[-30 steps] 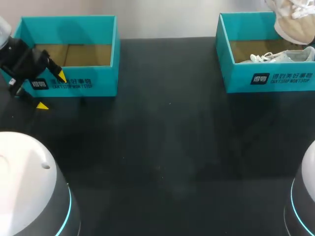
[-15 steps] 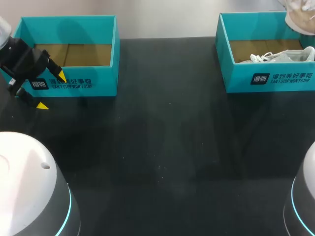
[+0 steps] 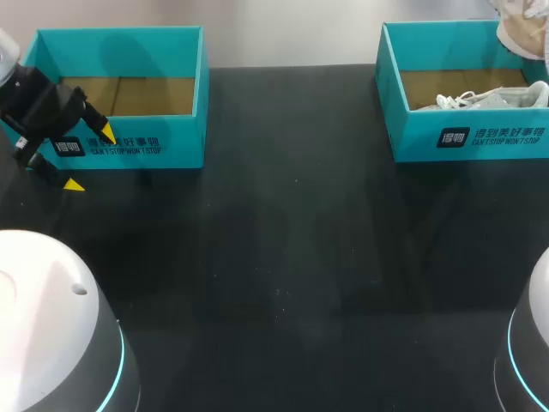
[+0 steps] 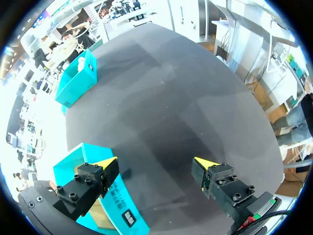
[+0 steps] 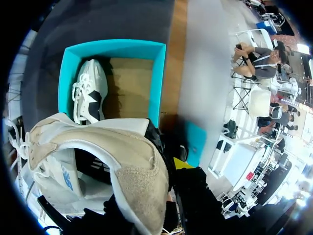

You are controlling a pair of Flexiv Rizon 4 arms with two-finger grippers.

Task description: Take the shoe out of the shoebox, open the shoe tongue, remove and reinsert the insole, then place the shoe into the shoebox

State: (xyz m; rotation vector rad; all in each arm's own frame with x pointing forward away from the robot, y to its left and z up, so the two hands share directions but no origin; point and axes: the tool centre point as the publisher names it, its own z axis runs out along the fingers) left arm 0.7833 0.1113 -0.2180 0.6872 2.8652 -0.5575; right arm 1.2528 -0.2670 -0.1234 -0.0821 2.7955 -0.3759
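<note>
A beige and white shoe (image 3: 521, 30) hangs above the far right corner of the teal shoebox (image 3: 467, 137), partly cut off by the head view's edge. In the right wrist view my right gripper (image 5: 166, 169) is shut on the heel collar of this shoe (image 5: 98, 152), high over the shoebox (image 5: 159, 78). A second white and black shoe (image 5: 90, 93) lies inside the box, seen in the head view as a white shoe (image 3: 485, 99). My left gripper (image 3: 90, 159) stands open in front of another teal box (image 3: 129, 146) at the table's left, holding nothing.
The left teal box (image 4: 115, 213) is open-topped with a bare brown floor, and sits right beside one finger of my left gripper (image 4: 156, 164). The black tabletop (image 3: 283, 257) stretches between the two boxes. The arms' white bases fill the near corners.
The held shoe has sunk a little and shifted to the right, further out of the head view, over the first half second. The left arm has stayed put.
</note>
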